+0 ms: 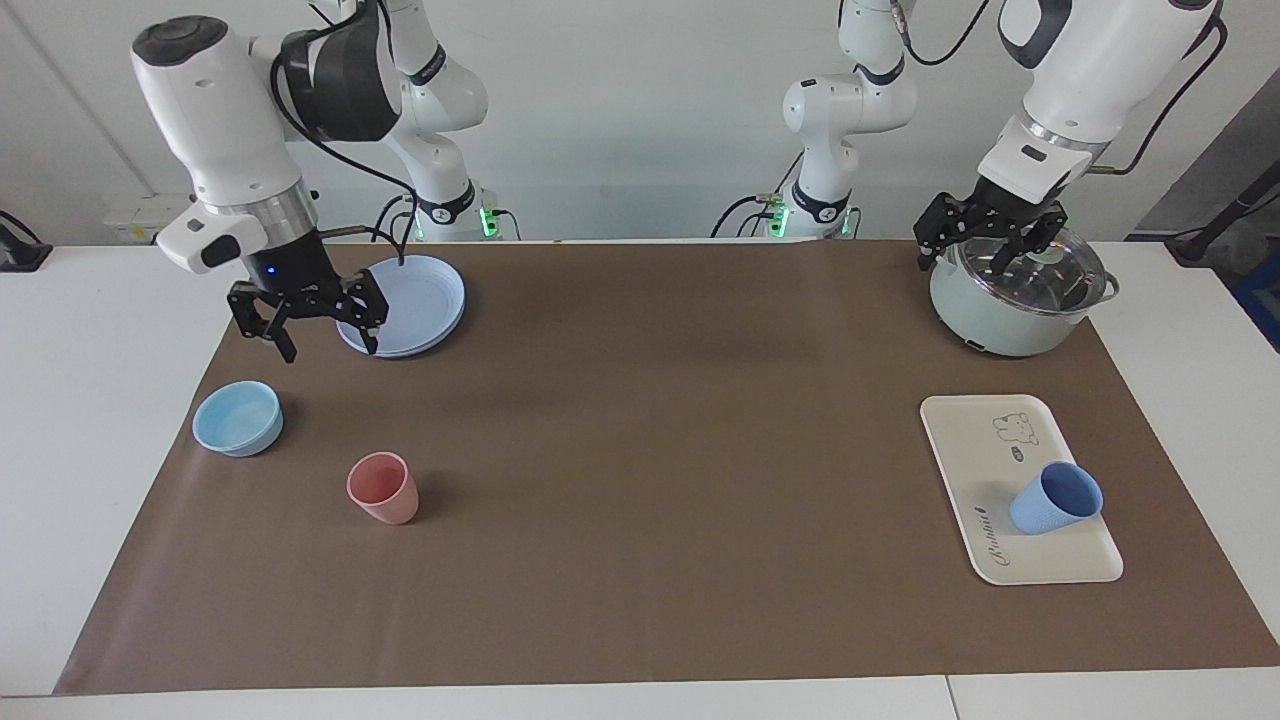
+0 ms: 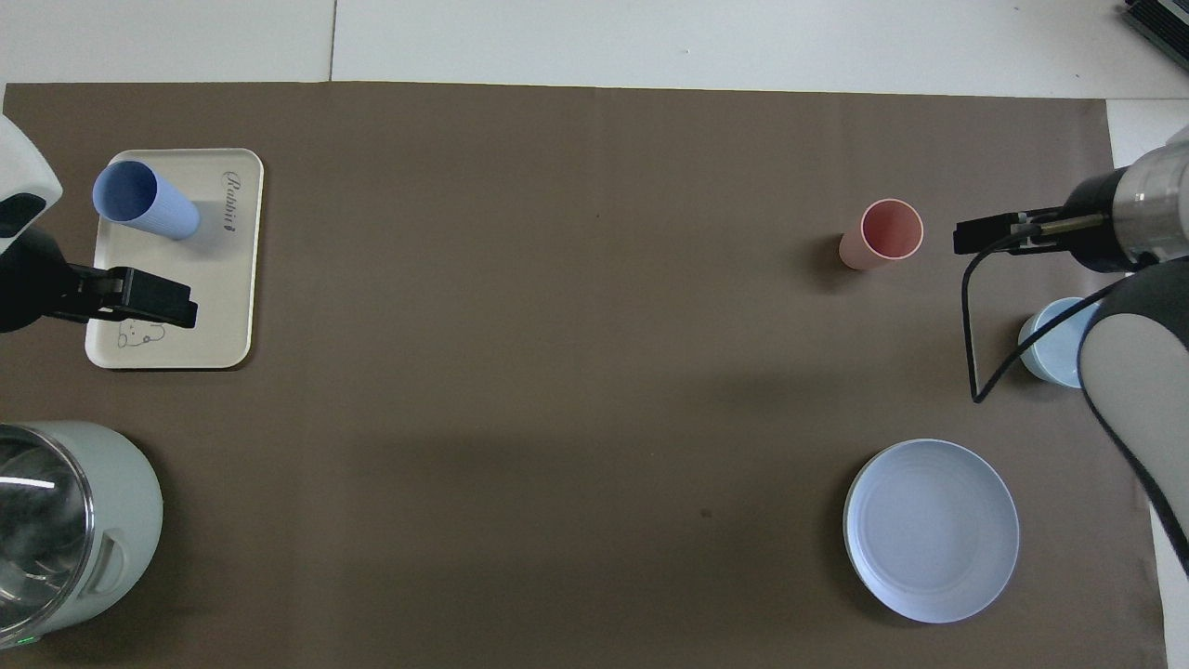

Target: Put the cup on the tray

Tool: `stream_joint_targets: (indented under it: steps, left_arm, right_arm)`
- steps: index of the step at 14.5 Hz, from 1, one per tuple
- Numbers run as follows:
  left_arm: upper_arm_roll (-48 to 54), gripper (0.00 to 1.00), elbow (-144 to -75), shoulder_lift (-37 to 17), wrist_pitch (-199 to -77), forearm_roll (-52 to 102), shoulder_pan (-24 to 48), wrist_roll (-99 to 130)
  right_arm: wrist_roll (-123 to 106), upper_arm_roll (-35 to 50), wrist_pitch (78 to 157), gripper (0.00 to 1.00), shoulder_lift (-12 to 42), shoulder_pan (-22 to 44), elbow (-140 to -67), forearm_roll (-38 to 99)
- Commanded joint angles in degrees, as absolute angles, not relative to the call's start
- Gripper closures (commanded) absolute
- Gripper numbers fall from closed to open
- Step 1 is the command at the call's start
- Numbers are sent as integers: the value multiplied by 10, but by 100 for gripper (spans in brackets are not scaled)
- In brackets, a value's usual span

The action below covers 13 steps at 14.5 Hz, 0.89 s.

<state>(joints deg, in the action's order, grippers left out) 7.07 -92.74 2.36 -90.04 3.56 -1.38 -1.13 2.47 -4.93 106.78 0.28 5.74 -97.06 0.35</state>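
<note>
Blue cup [image 1: 1056, 498] upright on tray [image 1: 985, 440]. Left gripper [image 1: 990, 243] raised near tray, jaws spread, empty. Right gripper [image 1: 310, 318] raised near pink cup, jaws spread, empty.

**Legible markings on the surface**

One piece of writing can be read: the cursive word "Rabbit", printed in dark script on the cream-white tray [image 1: 1000, 470], which lies near the edge of the surface at the left arm's end. The lettering runs along the tray's long edge, at the end farther from the robots. A small line drawing of a cartoon animal, with a tiny dark mark beside it too small to read, occupies the tray's nearer end.
</note>
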Motion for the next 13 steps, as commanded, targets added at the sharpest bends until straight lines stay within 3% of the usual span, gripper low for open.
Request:
stream_joint_targets:
  steps: [1, 5, 13]
  left_arm:
    - [71, 0, -939, 35, -897, 25, -20, -18]
    - [73, 0, -939, 35, -896, 5, -18, -17]
    - [73, 0, -940, 37, -895, 5, -21, -14]
  right_arm:
    - [84, -54, 990, 0, -25, 30, -945, -4]
    - [82, -59, 874, 0, -57, 26, -938, -5]
    - [29, -50, 860, 0, -55, 31, -929, -15]
